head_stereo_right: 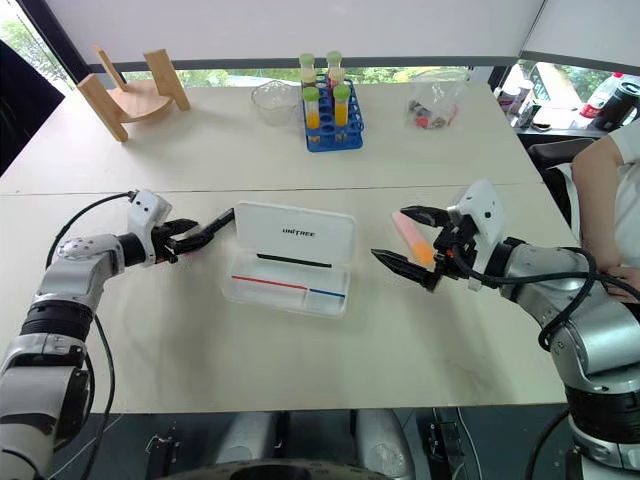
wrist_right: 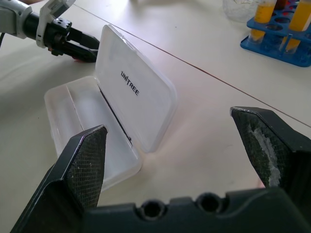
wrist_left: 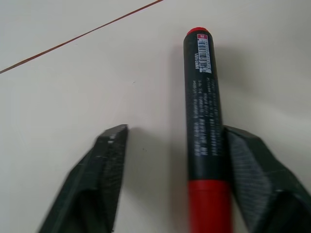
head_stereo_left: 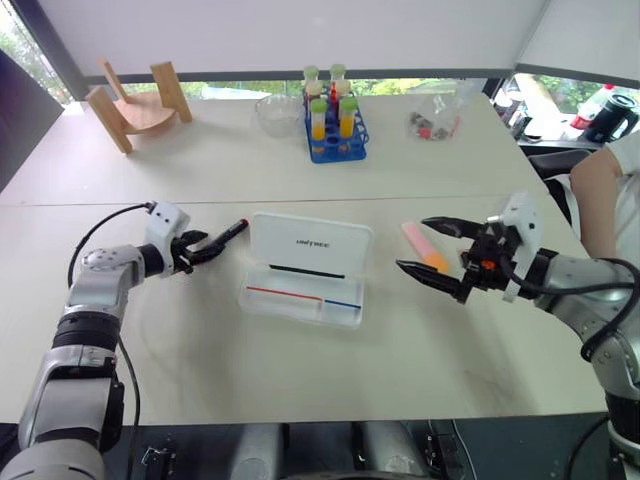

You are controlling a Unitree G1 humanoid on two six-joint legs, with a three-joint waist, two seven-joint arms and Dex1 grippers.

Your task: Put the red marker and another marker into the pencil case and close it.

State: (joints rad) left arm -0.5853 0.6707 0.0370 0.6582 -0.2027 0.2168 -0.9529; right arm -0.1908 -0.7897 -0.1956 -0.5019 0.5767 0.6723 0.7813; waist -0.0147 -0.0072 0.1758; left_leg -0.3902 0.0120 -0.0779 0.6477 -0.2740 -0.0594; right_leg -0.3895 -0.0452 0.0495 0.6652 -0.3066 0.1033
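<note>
While L gripper (wrist_left: 170, 145) straddled red marker (wrist_left: 204, 116), not clamped, R gripper (head_stereo_left: 432, 248) gaped; should've centred marker betw fingers first.

Red marker (wrist_left: 204, 121): lower end cut off by the edge in my left wrist view; barrel print too small to read; my left fingers (wrist_left: 95, 184) do not both press it.

Pink highlighter (head_stereo_left: 425, 247): near end hidden behind my right fingers (head_stereo_left: 432, 278).

Pencil case (head_stereo_left: 305, 270): rear of the tray hidden by its raised lid; inner floor hard to make out through the clear plastic.

Small bag (head_stereo_left: 435, 122) at the far tabletop edge: contents too small to tell.

Person's arm (head_stereo_left: 598, 195): cut off by the edge in the eye views.
</note>
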